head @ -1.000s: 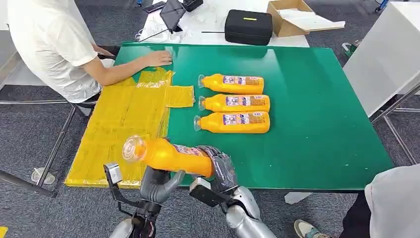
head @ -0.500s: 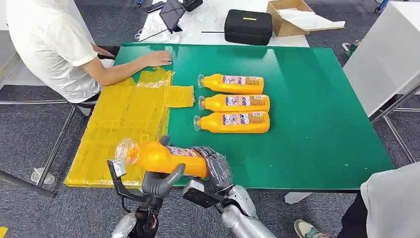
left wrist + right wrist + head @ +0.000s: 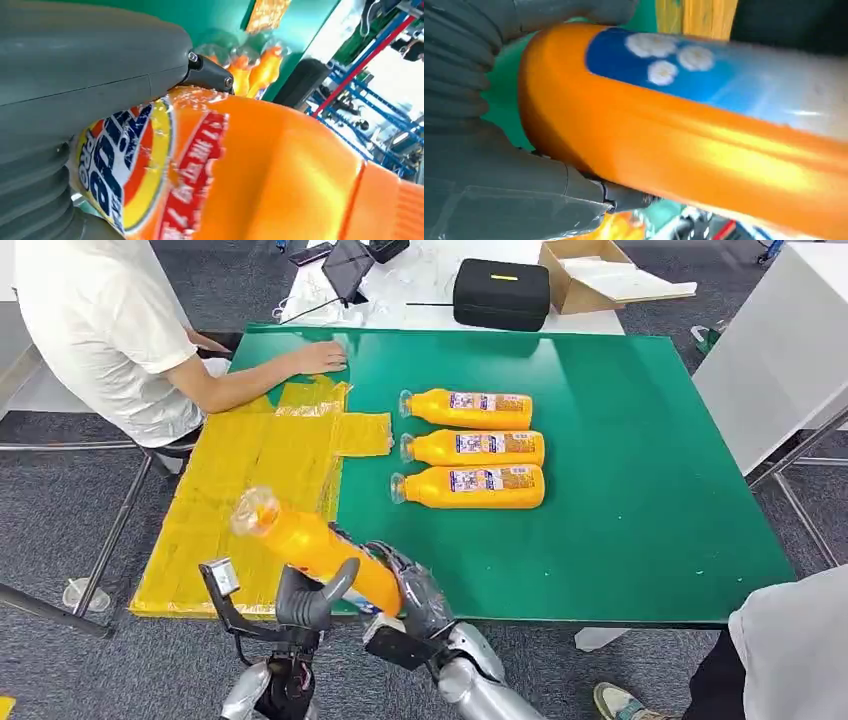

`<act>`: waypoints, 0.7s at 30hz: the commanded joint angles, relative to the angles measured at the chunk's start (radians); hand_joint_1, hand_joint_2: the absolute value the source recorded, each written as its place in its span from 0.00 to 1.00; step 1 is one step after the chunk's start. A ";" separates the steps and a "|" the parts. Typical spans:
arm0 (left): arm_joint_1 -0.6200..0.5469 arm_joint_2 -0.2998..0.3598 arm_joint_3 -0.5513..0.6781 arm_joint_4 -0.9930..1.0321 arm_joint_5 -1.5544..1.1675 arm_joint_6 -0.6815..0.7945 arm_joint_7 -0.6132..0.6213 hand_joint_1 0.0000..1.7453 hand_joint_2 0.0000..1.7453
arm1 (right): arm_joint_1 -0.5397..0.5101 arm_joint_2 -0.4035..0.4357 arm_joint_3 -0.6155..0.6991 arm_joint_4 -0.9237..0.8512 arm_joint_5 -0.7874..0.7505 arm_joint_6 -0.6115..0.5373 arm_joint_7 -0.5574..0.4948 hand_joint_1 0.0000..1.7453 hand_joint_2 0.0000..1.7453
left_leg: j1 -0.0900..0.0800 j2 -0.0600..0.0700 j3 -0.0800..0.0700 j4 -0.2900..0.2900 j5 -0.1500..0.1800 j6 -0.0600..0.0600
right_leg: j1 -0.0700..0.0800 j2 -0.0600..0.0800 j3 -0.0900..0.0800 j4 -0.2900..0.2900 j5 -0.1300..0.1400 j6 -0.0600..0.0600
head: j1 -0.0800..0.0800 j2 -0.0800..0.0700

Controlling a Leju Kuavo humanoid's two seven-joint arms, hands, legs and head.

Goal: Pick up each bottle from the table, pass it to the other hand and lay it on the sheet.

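Note:
An orange bottle (image 3: 315,550) with a clear cap is held tilted over the near table edge, cap end over the yellow sheet (image 3: 250,475). My right hand (image 3: 418,598) grips its base end. My left hand (image 3: 303,606) is under its middle, thumb up against its side. The left wrist view has the label of this bottle (image 3: 210,170) close against the thumb; the right wrist view has the bottle (image 3: 704,130) in the hand's grasp. Three more orange bottles lie side by side on the green table (image 3: 640,490): far (image 3: 468,408), middle (image 3: 474,448), near (image 3: 470,486).
A person in a white shirt sits at the left, one hand (image 3: 318,358) resting by the sheet's far corner. A black case (image 3: 501,293) and a cardboard box (image 3: 590,275) lie beyond the table. Another person's leg (image 3: 790,650) is at the near right.
The held bottle has tilted, its cap end swinging further over the sheet. Both hands have shifted slightly left, and the left thumb now lies against the bottle's side.

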 commanded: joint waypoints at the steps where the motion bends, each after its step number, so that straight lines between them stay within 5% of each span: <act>1: -0.034 0.001 0.044 -0.016 -0.010 0.038 -0.003 1.00 1.00 | 0.033 0.009 0.043 0.035 -0.040 0.063 0.018 0.00 1.00 | 0.001 -0.002 0.004 0.000 -0.002 0.000 | 0.001 -0.001 0.005 0.000 -0.002 -0.002 | 0.000 0.000; 2: -0.029 0.002 0.047 -0.028 -0.027 0.064 -0.008 1.00 1.00 | 0.040 0.008 0.047 0.030 -0.047 0.083 0.021 0.00 0.00 | 0.001 -0.002 0.005 0.000 -0.002 0.000 | 0.001 -0.001 0.005 0.000 -0.002 -0.002 | 0.000 0.000; 6: -0.013 0.006 0.064 -0.064 -0.057 0.120 -0.013 1.00 1.00 | 0.061 0.003 0.065 0.010 -0.064 0.119 0.012 0.00 0.00 | 0.001 -0.002 0.003 0.000 -0.001 0.000 | 0.001 -0.002 0.004 0.000 -0.002 -0.001 | 0.000 0.000; 9: -0.035 0.023 0.051 -0.045 -0.276 0.379 -0.048 1.00 1.00 | 0.084 -0.009 0.065 -0.013 -0.079 0.100 0.008 0.00 0.00 | 0.000 -0.002 0.002 0.000 0.000 0.000 | 0.001 -0.002 0.003 0.000 -0.001 -0.001 | 0.000 0.000; 16: -0.039 0.019 0.054 -0.036 -0.278 0.378 -0.049 1.00 1.00 | 0.085 -0.013 0.065 -0.017 -0.081 0.101 0.006 0.00 0.00 | 0.000 -0.003 0.004 0.000 -0.001 0.000 | 0.000 -0.002 0.005 0.001 -0.002 -0.002 | 0.000 0.000; 18: -0.073 0.049 -0.004 0.024 -0.539 0.605 0.001 1.00 1.00 | 0.102 -0.018 0.040 -0.044 -0.101 0.064 -0.011 0.00 0.00 | 0.000 -0.001 0.002 -0.001 0.000 0.000 | 0.000 -0.001 0.003 0.000 -0.001 -0.001 | 0.000 0.000; 21: -0.095 0.048 0.037 0.060 -0.657 0.645 0.031 1.00 1.00 | 0.127 -0.033 -0.022 -0.129 -0.125 -0.016 -0.044 0.00 0.00 | 0.000 -0.003 0.003 -0.001 0.000 0.000 | 0.000 -0.003 0.003 -0.001 -0.001 -0.001 | 0.000 0.000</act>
